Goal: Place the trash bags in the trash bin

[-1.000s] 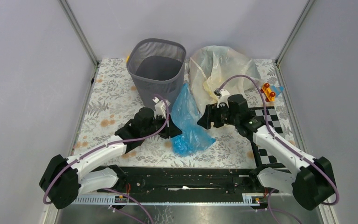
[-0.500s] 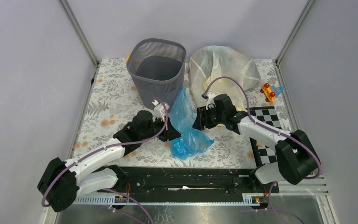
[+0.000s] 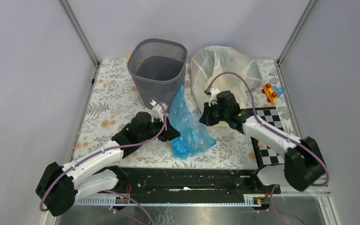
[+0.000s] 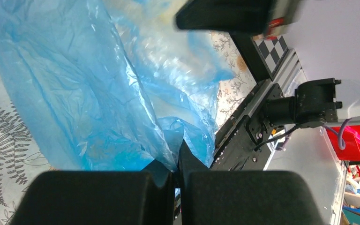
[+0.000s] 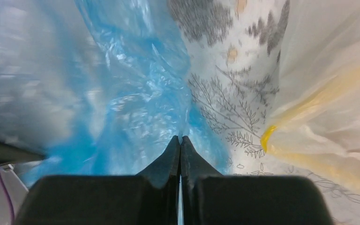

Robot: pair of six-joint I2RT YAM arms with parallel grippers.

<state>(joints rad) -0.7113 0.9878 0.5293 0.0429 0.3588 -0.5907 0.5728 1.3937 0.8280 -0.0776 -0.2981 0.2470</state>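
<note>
The dark grey mesh trash bin [image 3: 158, 70] stands upright at the back of the table. In front of it a crumpled blue trash bag [image 3: 187, 124] stands in a peak, its top leaning against the bin. My left gripper [image 3: 172, 134] is shut on the bag's lower left edge, and blue film [image 4: 98, 93] runs into its closed tips [image 4: 173, 157]. My right gripper [image 3: 203, 117] presses against the bag's right side. Its tips [image 5: 180, 138] are pinched together on blue film [image 5: 131, 93]. A large whitish trash bag with yellow trim [image 3: 222, 70] sits right of the bin, also in the right wrist view [image 5: 328, 93].
An orange and blue toy [image 3: 271, 92] lies at the back right. A checkerboard card [image 3: 269, 123] lies under the right arm. A black rail [image 3: 183, 180] runs along the near edge. Metal frame posts and grey walls close in both sides.
The right gripper went from open beside the blue bag to shut on its right side, its arm swinging in. The left gripper kept its hold and drew slightly nearer.
</note>
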